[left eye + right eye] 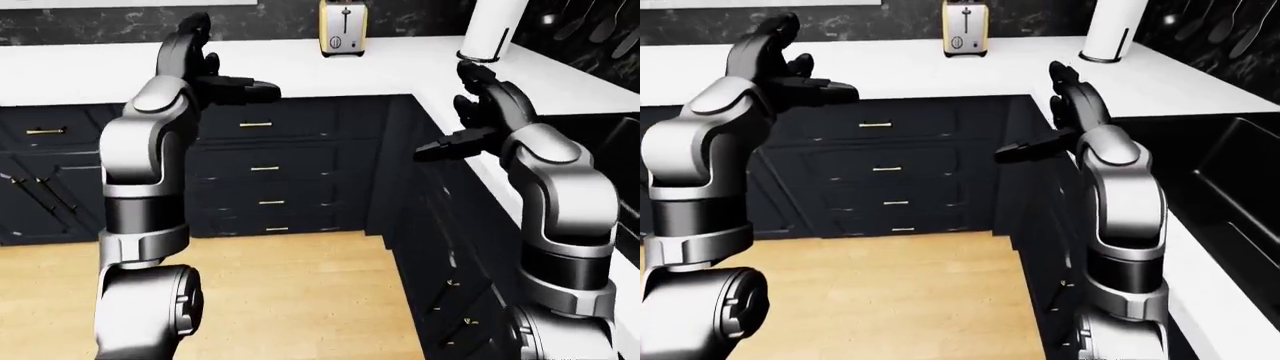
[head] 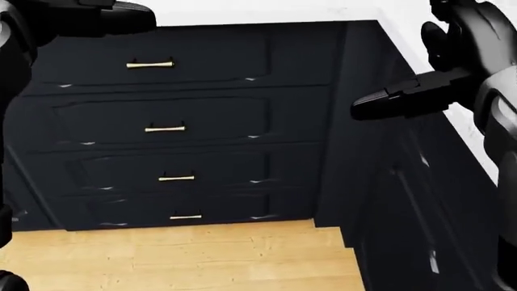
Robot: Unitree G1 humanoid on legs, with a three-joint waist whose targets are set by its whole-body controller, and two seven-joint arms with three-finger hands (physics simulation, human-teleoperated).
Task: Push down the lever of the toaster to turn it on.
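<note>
A yellow and silver toaster [image 1: 343, 28] stands on the white counter [image 1: 300, 71] at the top of the left-eye view, against the dark wall. Its lever slot faces me; the lever's height is too small to read. My left hand [image 1: 235, 86] is raised at chest height, fingers open and empty, well short of the counter's edge. My right hand [image 1: 470, 120] is raised on the right, fingers spread and empty, near the counter's corner. Both hands are far from the toaster.
A white paper towel roll [image 1: 490, 30] stands right of the toaster. Dark drawers with brass handles [image 2: 165, 128] fill the cabinet under the counter. The counter turns a corner and runs down the right side. A black sink [image 1: 1240, 172] lies in it. Wooden floor [image 1: 290, 300] lies below.
</note>
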